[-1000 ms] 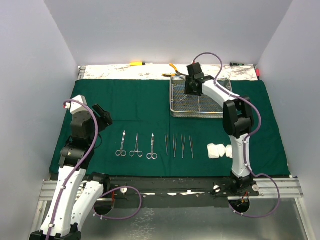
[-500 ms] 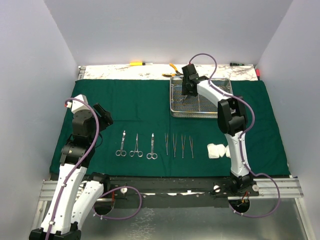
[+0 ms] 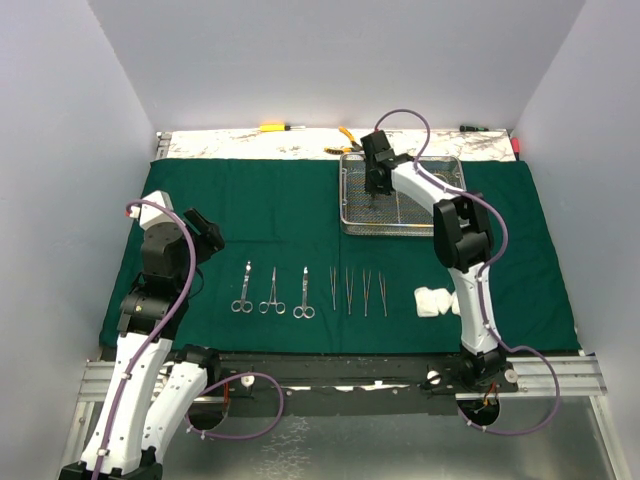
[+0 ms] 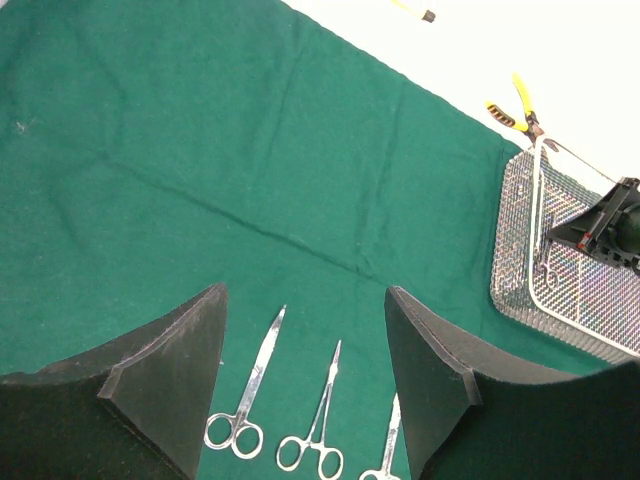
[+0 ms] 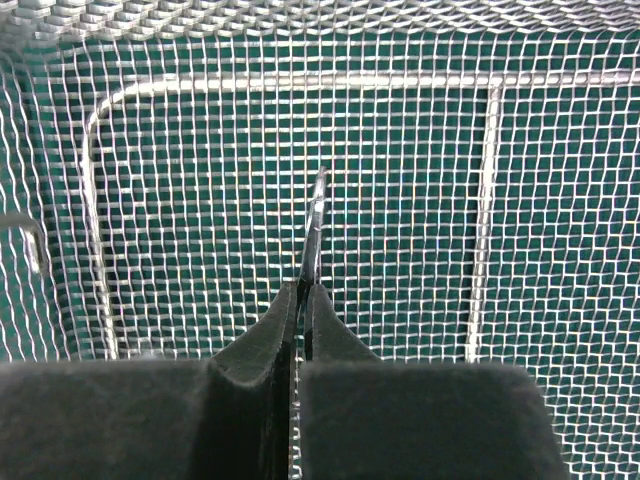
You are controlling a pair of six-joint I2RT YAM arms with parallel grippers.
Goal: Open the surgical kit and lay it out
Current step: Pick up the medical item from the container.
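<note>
The dark green cloth (image 3: pixel 280 215) lies spread flat. On it, in a row, lie three scissor-like clamps (image 3: pixel 272 292), several tweezers (image 3: pixel 357 290) and white gauze rolls (image 3: pixel 432 301). The wire-mesh tray (image 3: pixel 400 229) stands at the back right. My right gripper (image 3: pixel 374 195) reaches down into the tray. In the right wrist view it (image 5: pixel 303 290) is shut on a thin silver instrument (image 5: pixel 316 220), whose tip sticks out over the mesh (image 5: pixel 490 200). My left gripper (image 3: pixel 205 235) hovers open above the cloth's left side. In the left wrist view it (image 4: pixel 305 330) frames three clamps (image 4: pixel 250 385) and holds nothing.
Yellow-handled pliers (image 3: pixel 345 135) and a yellow-handled screwdriver (image 3: pixel 272 127) lie on the pale strip behind the cloth. The pliers (image 4: pixel 515 105) lie just beyond the tray's far corner (image 4: pixel 510 240). White walls close in on three sides.
My right gripper has shifted left and lowered into the tray, then shut on the thin instrument. The left arm has stayed where it was, open.
</note>
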